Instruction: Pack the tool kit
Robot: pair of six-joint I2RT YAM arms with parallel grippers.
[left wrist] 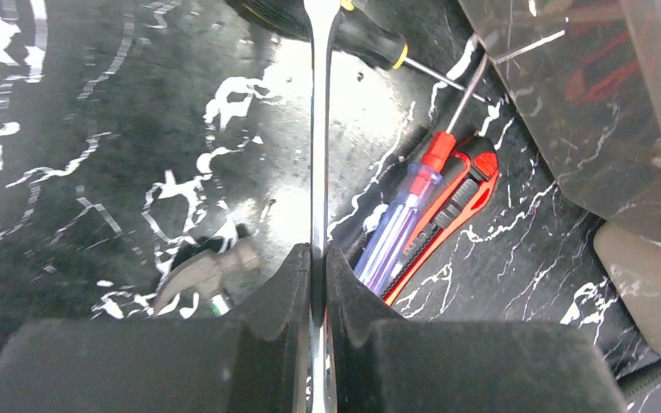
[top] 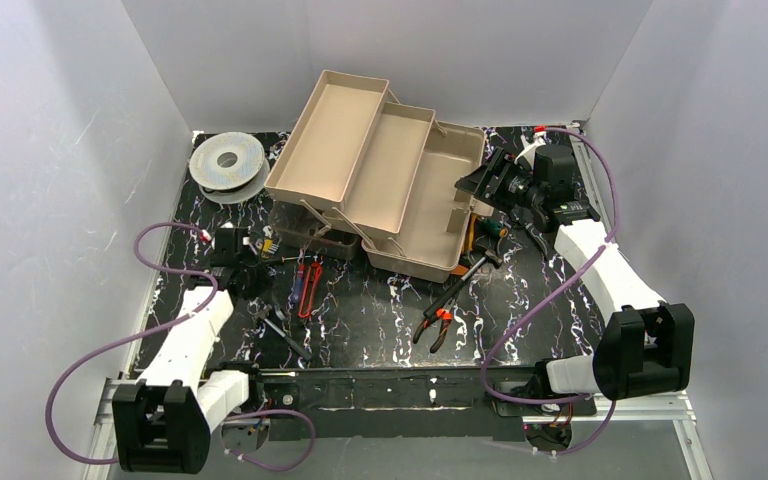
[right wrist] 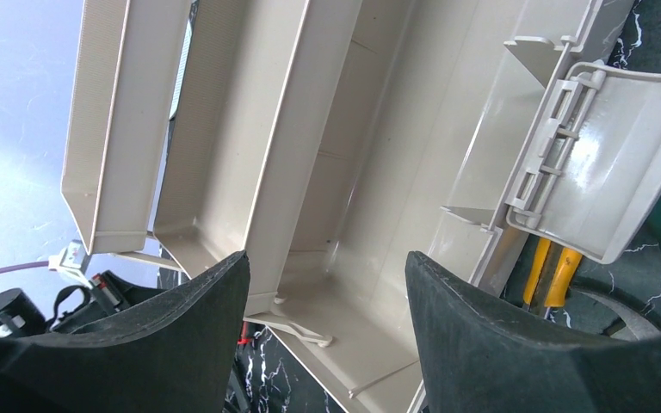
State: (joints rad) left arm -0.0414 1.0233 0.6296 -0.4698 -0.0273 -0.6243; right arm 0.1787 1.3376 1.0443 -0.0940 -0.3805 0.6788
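The tan toolbox stands open at the back of the mat, its cantilever trays spread to the left. Its brown translucent lid lies by the box's left front. My left gripper is left of the lid, shut on the shaft of a chrome wrench. The left gripper pinches that shaft edge-on. My right gripper hangs open over the box's bottom compartment, with nothing between its fingers. In the top view the right gripper is at the box's right end.
A purple screwdriver and a red cutter lie right of the wrench, a hammer head left of it. Orange pliers and a dark-handled tool lie mid-mat. A grey spool sits back left. A yellow-handled tool lies beside the box.
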